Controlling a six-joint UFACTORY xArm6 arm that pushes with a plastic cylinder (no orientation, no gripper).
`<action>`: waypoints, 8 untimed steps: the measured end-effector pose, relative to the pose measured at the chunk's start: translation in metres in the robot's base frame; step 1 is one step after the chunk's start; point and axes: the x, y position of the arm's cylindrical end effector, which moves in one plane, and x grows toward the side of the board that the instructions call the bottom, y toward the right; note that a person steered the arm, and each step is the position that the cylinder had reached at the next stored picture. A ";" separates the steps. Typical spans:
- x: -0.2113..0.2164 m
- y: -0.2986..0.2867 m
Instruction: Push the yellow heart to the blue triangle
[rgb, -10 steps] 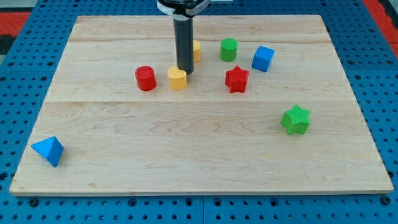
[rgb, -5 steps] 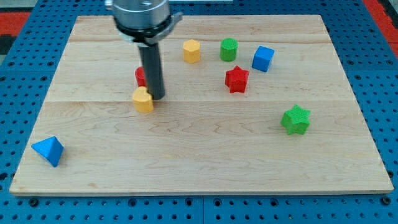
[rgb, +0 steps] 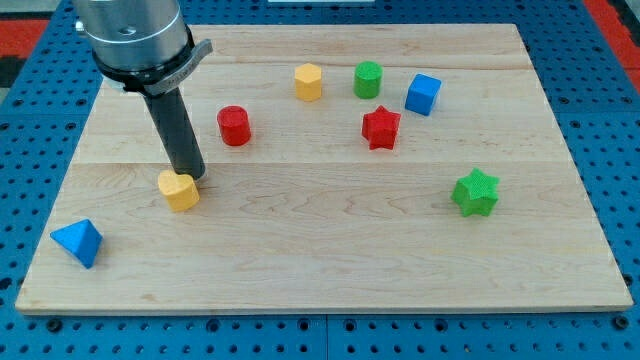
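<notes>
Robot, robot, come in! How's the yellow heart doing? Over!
My tip touching yellow heart on its upper-right side. Blue triangle sits lower-left of heart, apart from it. Nothing between them. Over.

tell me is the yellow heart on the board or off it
On the board: the yellow heart sits on the wood, my tip touching its upper right.

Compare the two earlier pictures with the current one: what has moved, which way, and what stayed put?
The yellow heart slid toward the view's lower left, nearer the blue triangle. My tip travelled with it and now sits against its upper right edge. The red cylinder, yellow hexagon, green cylinder, blue cube, red star and green star stayed put.
</notes>
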 end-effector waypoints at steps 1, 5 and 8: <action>0.013 0.000; 0.055 -0.012; 0.054 -0.060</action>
